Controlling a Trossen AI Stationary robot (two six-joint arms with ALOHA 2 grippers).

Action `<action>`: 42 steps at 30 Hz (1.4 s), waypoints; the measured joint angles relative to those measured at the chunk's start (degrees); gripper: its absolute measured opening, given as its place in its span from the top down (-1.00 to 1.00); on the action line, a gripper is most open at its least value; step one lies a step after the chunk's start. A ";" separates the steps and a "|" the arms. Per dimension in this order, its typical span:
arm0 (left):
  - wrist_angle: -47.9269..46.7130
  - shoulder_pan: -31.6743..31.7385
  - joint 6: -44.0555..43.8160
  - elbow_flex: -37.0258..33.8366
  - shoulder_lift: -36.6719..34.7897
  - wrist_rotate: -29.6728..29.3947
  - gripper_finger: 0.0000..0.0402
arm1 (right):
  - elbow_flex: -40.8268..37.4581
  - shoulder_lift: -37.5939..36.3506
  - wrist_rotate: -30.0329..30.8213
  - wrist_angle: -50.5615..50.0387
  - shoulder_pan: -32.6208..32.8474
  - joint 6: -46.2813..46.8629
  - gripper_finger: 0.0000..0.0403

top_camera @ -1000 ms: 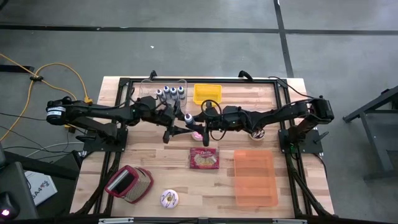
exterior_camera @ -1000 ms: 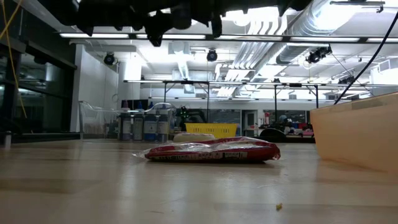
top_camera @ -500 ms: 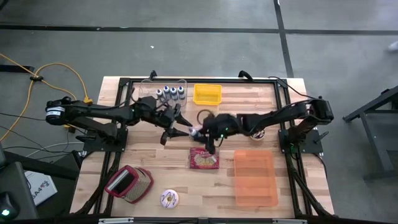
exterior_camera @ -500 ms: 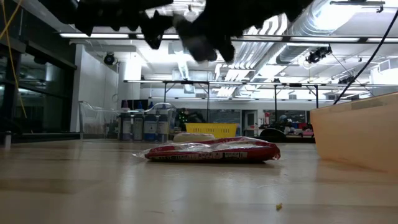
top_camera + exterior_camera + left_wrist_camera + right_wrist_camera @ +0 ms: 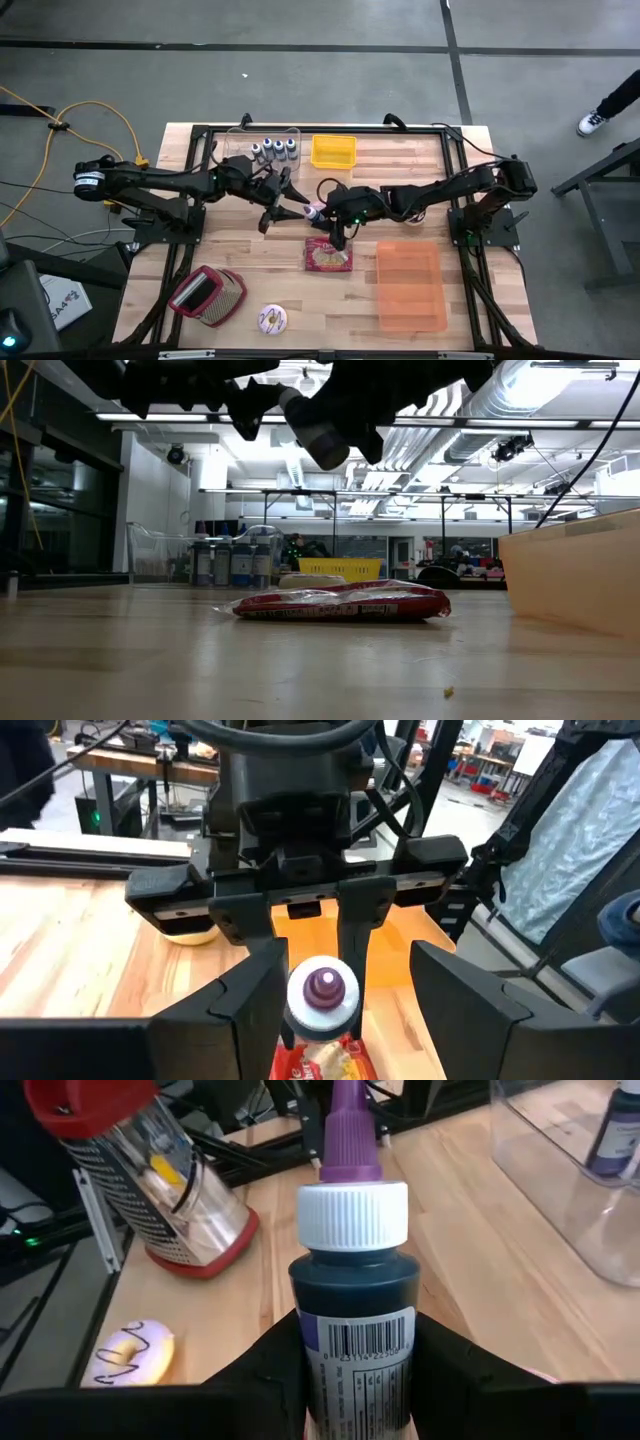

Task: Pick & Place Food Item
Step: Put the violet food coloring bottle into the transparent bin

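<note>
The right hand (image 5: 355, 1370) pinches a small bottle (image 5: 353, 1280) above the snack bag (image 5: 329, 256); the left hand (image 5: 345, 995) waits spread beside it, ready to receive.

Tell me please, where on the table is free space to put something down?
Bare wood lies between the grater and the red snack packet, and right of the yellow bin. The middle is crowded: both grippers, left gripper and right gripper, meet around a small bottle.
</note>
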 joint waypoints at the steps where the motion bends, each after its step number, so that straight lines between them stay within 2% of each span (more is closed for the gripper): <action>1: 0.06 0.13 0.00 0.00 0.00 -0.18 -0.01 | 0.00 0.00 -0.37 0.16 -0.01 0.18 0.41; 10: 0.75 0.96 -0.46 -0.04 0.00 -0.13 -0.01 | 0.00 0.00 -0.37 0.27 1.51 0.84 0.41; 15: 0.85 0.54 -1.41 -0.09 0.00 1.69 -0.01 | 0.00 0.00 2.20 1.77 1.57 -0.48 0.41; 29: 1.09 -0.20 -1.64 -0.09 0.00 1.64 -0.01 | 0.04 -0.04 2.01 8.11 1.31 -2.75 0.41; 42: 3.71 -0.50 -1.91 -0.17 0.05 1.68 -0.01 | 0.04 -0.07 2.00 8.58 1.31 -3.25 0.41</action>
